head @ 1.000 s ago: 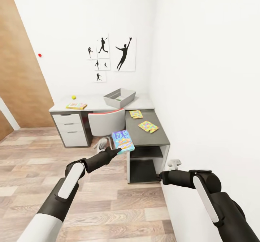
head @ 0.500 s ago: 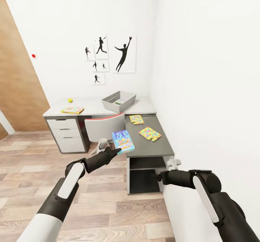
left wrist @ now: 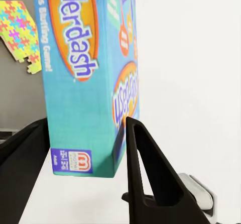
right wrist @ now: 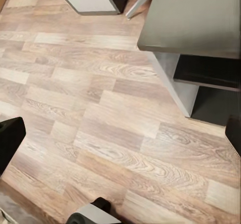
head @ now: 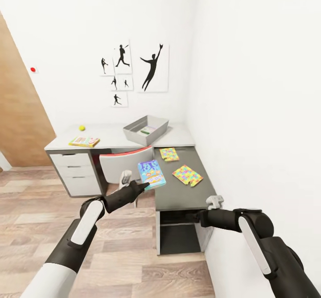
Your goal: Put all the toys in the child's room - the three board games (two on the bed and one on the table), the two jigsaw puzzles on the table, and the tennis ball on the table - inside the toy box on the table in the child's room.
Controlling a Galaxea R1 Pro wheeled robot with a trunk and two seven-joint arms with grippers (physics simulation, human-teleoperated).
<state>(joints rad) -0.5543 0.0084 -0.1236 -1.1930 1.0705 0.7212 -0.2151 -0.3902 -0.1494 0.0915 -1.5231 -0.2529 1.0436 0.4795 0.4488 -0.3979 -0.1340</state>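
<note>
Pale wood-plank floor (right wrist: 100, 108) spreads beneath the camera. A dark grey worktop (right wrist: 196, 18) corner juts over it — open dark shelves (right wrist: 211, 83) below. Two black fingers (right wrist: 10, 138) stand spread wide apart — nothing between them.

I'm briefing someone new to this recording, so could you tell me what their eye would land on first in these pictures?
Most likely the bright blue board game, clamped upright in the left gripper in front of the desk. Next come the two multicoloured jigsaw puzzles lying flat on the dark grey desk section, and the grey toy box at the desk's corner, beneath the black sports silhouettes on the white wall.
</note>
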